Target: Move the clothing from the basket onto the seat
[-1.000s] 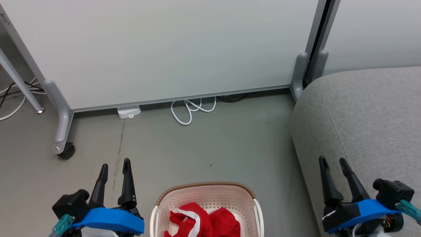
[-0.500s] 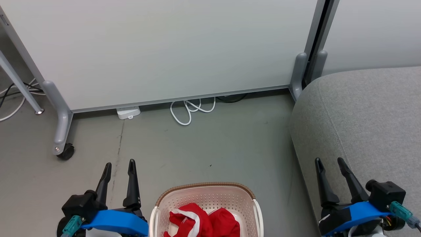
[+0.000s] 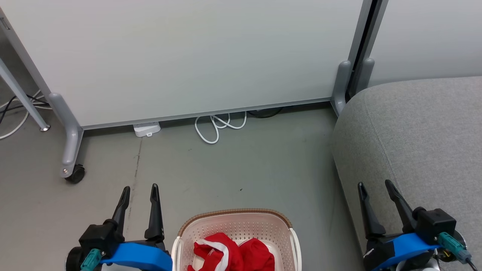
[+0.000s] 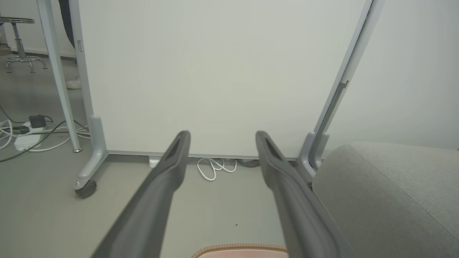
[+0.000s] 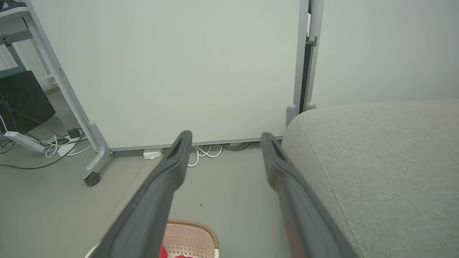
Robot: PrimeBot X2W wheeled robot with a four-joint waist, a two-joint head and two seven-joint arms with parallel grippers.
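The red clothing [image 3: 233, 255], one piece edged in white, lies bunched inside the cream basket [image 3: 235, 226] at the bottom middle of the head view. To the basket's left my left gripper [image 3: 139, 189] hovers open over the floor, holding nothing. Off to the right my right gripper [image 3: 375, 185] stands open and empty over the front edge of the grey seat [image 3: 421, 128]. The basket's brown rim [image 4: 240, 248] peeks in at the bottom of the left wrist view, between that gripper's fingers [image 4: 168, 172]. In the right wrist view the basket [image 5: 190, 238] with a scrap of red lies low, and the seat [image 5: 376, 154] spreads to the right.
A white partition panel [image 3: 188, 56] on grey wheeled feet [image 3: 75, 173] stands across the back. A white cable [image 3: 218, 126] and a small white adapter [image 3: 147, 128] lie at its base. More cables and a power strip [image 4: 25, 138] lie on the floor at far left.
Both grippers have drawn inward and slightly lower in the head view: the left one shifted right toward the basket, the right one shifted left. Both stay open.
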